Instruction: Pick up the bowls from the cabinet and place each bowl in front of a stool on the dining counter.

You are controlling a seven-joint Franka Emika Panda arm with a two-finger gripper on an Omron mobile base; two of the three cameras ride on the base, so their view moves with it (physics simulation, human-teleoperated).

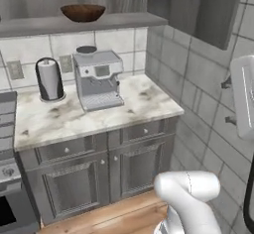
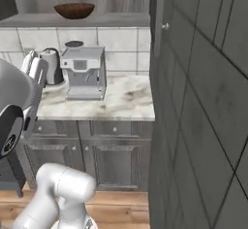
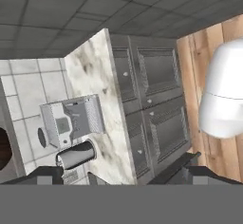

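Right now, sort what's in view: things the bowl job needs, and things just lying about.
For the job:
- dark wooden bowl
- cabinet shelf it sits on
- cabinet door, open
- gripper, open, empty

Lying about:
- coffee machine
- paper towel roll
- marble worktop

A dark brown wooden bowl [image 1: 83, 12] with visible grain sits on the matt grey wood-grain shelf [image 1: 119, 21] of the cabinet, above a wall of pale, faintly glossy tiles [image 1: 119, 42]. The worktop [image 1: 69, 116] is white marble with brownish veins, smooth and slightly shiny; on it the coffee machine [image 1: 98, 79] looks like brushed metal, and the kitchen roll [image 1: 49, 79] at its back left corner is paper. The cupboard doors [image 1: 99, 171] below are matt dark grey, and the floor [image 1: 124, 215] is warm wooden planks.
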